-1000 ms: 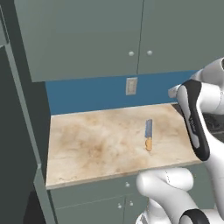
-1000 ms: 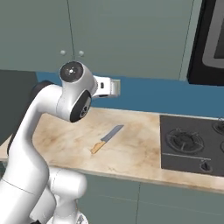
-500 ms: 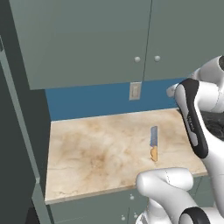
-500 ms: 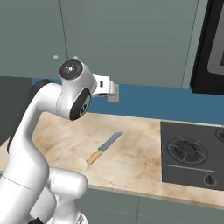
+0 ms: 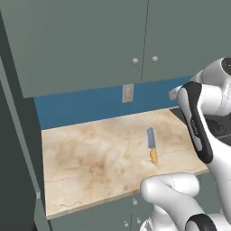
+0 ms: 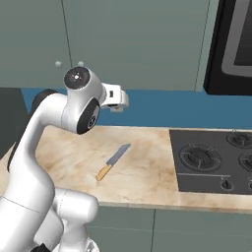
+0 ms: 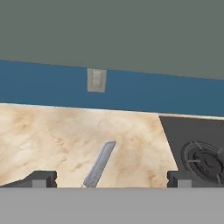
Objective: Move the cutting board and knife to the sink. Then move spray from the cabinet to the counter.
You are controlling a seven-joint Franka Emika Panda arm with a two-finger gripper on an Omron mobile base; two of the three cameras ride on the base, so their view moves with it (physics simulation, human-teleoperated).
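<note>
The end effector (image 7: 109, 178) is spread wide and grasps nothing, its two dark fingertips (image 7: 40, 178) well apart above the beige-tan veined marble counter (image 5: 90, 158). Between them lies the short knife (image 7: 99, 164) with a blue-grey blade and orange-tan wooden handle, flat on the counter, left of the black stovetop (image 6: 211, 160) and around the middle of the counter's depth.

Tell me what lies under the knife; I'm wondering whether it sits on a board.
The knife lies flat, directly on the bare marble counter, with no board beneath it. The strip of marble directly under its blade and handle is covered.
</note>
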